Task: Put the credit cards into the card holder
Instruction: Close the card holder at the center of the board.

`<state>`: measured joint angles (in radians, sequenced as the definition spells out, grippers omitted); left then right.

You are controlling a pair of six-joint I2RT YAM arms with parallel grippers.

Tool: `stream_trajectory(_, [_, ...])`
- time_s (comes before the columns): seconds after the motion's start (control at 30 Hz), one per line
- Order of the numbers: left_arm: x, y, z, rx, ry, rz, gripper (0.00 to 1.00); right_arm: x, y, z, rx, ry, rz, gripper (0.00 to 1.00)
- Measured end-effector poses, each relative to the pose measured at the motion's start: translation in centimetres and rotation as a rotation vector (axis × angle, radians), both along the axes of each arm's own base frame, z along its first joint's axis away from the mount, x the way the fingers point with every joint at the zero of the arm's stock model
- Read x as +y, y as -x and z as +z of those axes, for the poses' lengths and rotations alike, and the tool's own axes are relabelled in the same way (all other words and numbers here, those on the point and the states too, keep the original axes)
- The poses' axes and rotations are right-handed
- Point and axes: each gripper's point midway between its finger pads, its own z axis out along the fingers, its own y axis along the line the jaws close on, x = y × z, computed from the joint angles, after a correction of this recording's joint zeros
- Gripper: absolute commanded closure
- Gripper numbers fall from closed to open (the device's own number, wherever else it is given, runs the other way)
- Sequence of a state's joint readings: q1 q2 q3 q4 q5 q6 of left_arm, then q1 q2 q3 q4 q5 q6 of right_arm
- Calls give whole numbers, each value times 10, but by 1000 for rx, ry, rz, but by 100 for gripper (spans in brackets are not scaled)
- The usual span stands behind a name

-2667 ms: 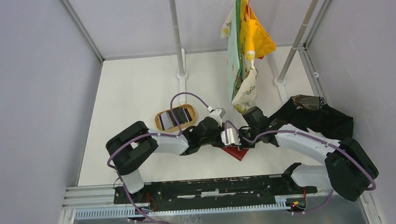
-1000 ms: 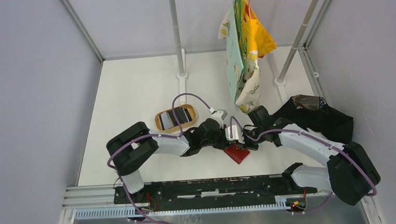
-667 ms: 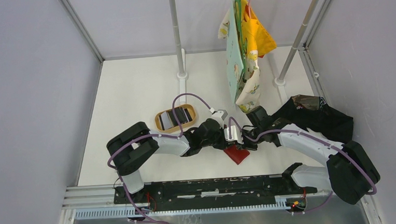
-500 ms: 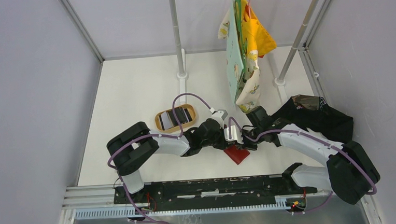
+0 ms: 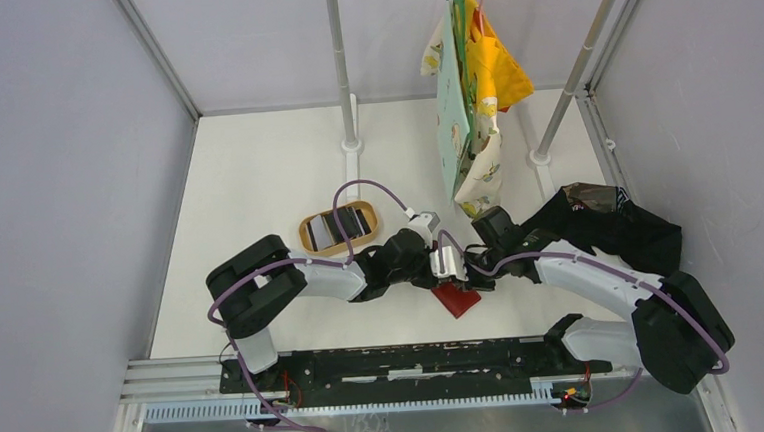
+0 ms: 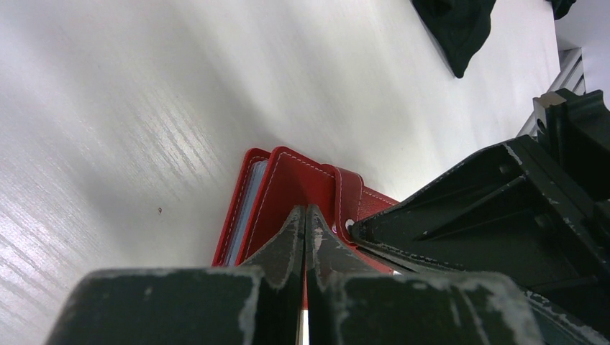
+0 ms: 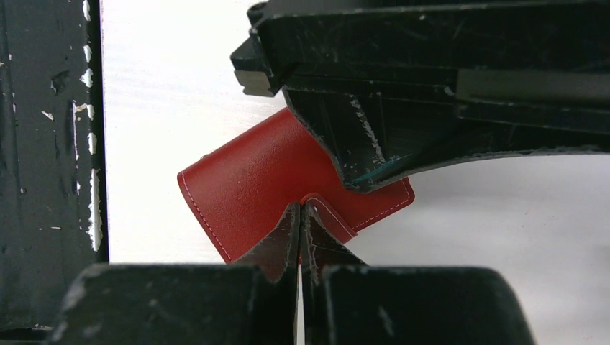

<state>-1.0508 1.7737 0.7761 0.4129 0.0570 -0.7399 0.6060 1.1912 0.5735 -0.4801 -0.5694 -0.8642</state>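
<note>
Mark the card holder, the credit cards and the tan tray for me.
card holder (image 7: 244, 180): right wrist view, red outer cover.
credit cards (image 5: 343, 224): top view, middle of the cards in the tray.
tan tray (image 5: 305, 237): top view, left rim.

No writing, brand, number or sign can be read in any view. The small red leather-like folding wallet (image 7: 252, 183) shows only a plain face with pale stitching. The dark and silvery cards (image 5: 339, 225) in the tan oval tray (image 5: 309, 245) are too small to make out any print.
</note>
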Motion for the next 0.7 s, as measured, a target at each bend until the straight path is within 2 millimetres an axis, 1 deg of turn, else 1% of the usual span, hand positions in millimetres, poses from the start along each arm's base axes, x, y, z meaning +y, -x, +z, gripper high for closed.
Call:
stream_trajectory(0.37, [0,0,0,0,0,0,98,5,5,-2,-40,24,63,100])
stream_trajectory(0.5, [0,0,0,0,0,-1,98,3,13,-9,-27,43,87,100])
stream_trajectory(0.7, [0,0,0,-1,1,-1,98,0,13,-8,-47,45,82,100])
